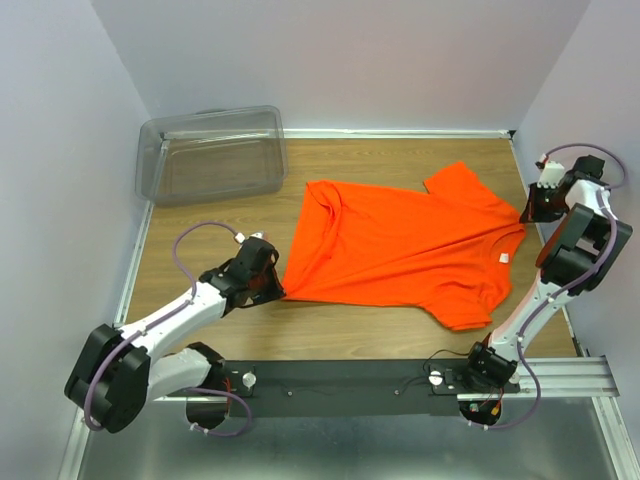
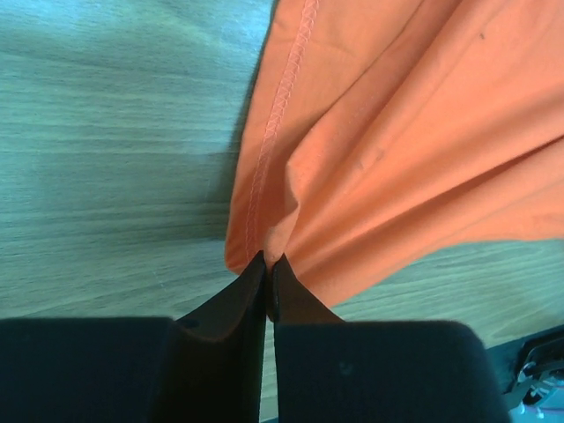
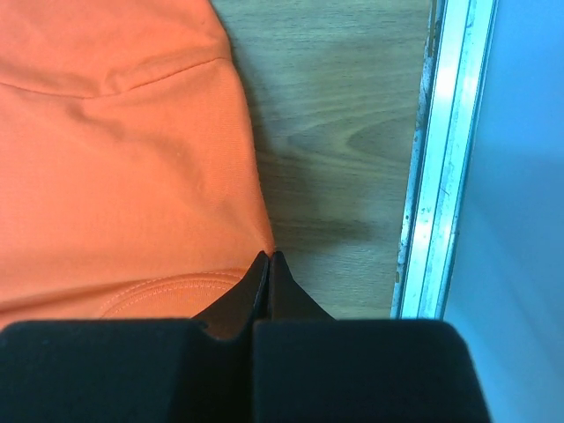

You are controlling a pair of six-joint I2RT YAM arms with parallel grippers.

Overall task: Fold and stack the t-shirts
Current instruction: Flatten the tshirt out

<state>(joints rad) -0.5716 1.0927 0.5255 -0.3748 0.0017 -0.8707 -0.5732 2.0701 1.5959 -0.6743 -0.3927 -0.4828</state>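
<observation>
Far off on my left, a clear plastic bin (image 1: 160,135) sits in the back corner of the wooden table (image 1: 340,335), well apart from everything else. Nearer in, my left claw (image 2: 267,264) is low over the wood. Its two black fingers are pressed together on the corner of the orange t-shirt (image 1: 400,240), where the stitched hem (image 2: 280,97) runs down to them. The fabric gathers into folds that fan out from my fingertips, so I am gripping cloth here.

The shirt itself lies spread across the middle of the table, mostly flat. Its bottom hem is toward my left arm and its neck toward my right. One sleeve points to the far side and the other to the near side. The cloth is rumpled and folded along its far left edge. A small white neck tag (image 1: 503,258) shows at the collar.

On the right, my right claw (image 3: 268,258) is closed too. Its fingertips meet on the shirt's edge at the shoulder, just beside the curved collar seam (image 3: 167,286). Bare wood lies past that edge, and then comes the metal rail (image 3: 445,159) along the table's right side.
</observation>
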